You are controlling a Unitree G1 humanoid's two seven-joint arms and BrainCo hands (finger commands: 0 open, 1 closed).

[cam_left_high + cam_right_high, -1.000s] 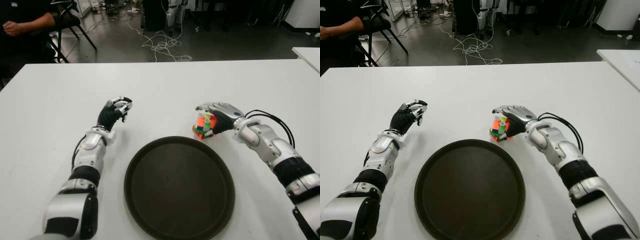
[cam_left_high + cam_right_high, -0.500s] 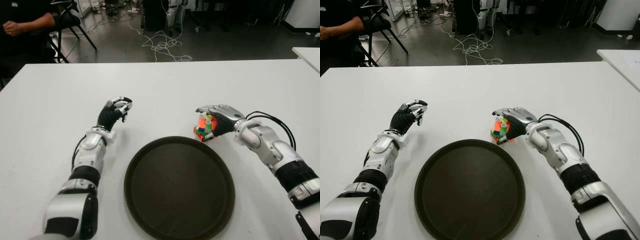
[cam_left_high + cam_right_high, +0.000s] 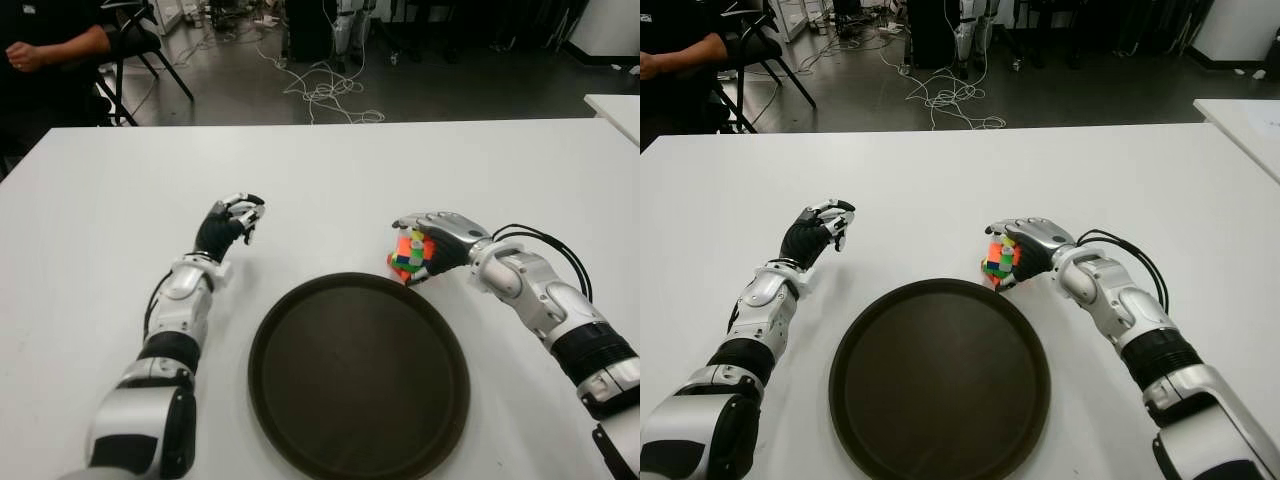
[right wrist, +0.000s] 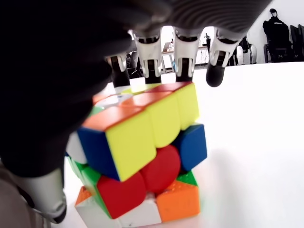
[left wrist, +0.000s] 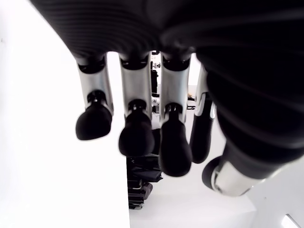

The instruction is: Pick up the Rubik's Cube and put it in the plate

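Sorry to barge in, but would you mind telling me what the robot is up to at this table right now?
The robot's right hand is open around a Rubik's Cube just beyond the far right rim of a dark round plate on the white table. The cube is not yet in the plate, which holds nothing. The left hand shows idle with curled fingers to the left of the plate, holding nothing. A person sits at the far left.
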